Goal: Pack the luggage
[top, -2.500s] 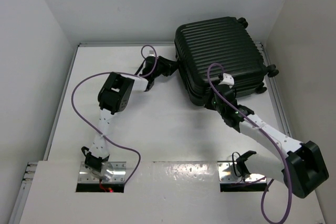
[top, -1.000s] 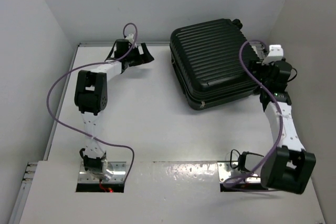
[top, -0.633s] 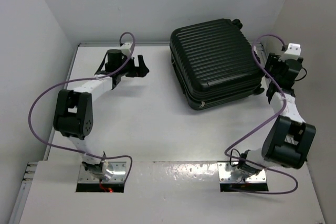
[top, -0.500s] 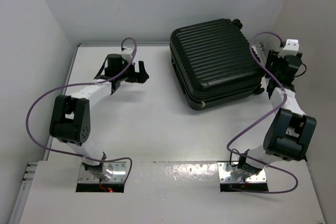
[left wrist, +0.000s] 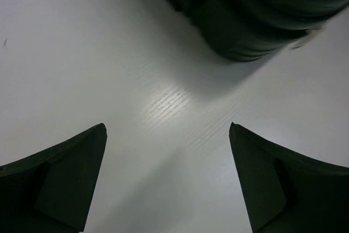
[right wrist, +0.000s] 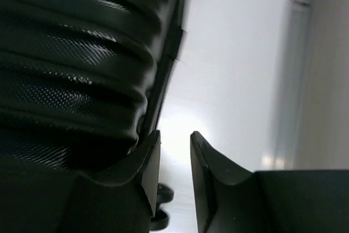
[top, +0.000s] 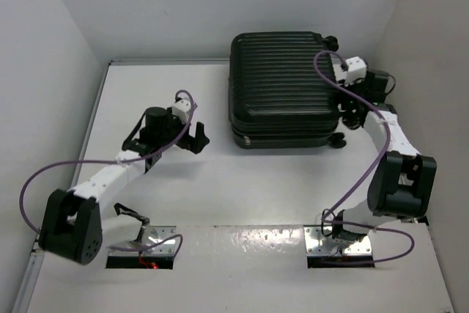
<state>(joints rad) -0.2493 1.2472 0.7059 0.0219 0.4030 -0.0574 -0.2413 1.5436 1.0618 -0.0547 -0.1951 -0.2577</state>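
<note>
The luggage [top: 282,82] lies shut and flat at the far right of the surface [top: 220,188]. Its ribbed shell looks stiff, slick and heavy, so it is probably best taken at the seam or handle. The left tool [top: 196,135] gapes wide and empty near its front-left corner, and only the right wrist view shows the right tool [right wrist: 174,140] open just a slit, gripping nothing, beside the seam.

White table [top: 220,181] – 2 metal plates [top: 143,240] at its near edge – grey walls [top: 220,5] around.
</note>
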